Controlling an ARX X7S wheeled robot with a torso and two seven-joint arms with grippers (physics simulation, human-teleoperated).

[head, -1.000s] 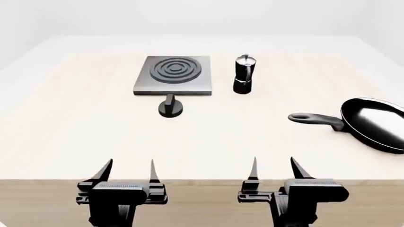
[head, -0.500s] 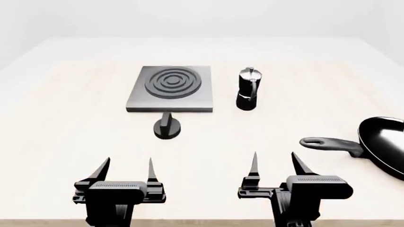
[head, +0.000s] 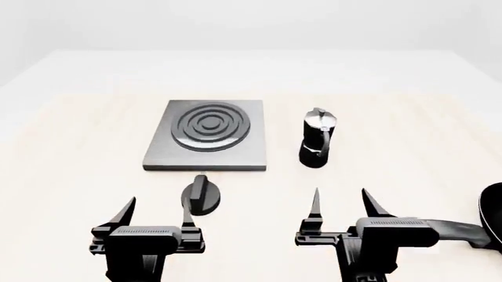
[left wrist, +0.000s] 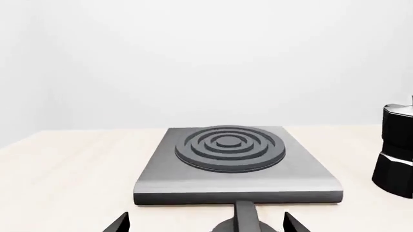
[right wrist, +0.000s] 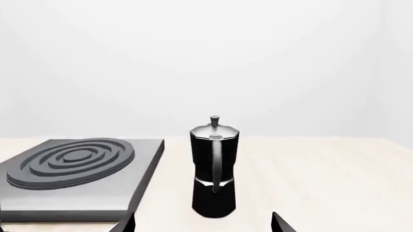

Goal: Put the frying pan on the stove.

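Both the left gripper (head: 157,212) and right gripper (head: 339,207) are held spread and empty, since the frying pan (head: 469,230) at four o'clock is not yet grasped for the stove (head: 208,142).

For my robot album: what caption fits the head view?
Open end effectors face stove and moka pot.

No writing, label, brand, number or sign can be read anywhere in these views: the stove (head: 208,144), the moka pot (head: 317,138) and the knob (head: 201,196) all show plain, unmarked surfaces.
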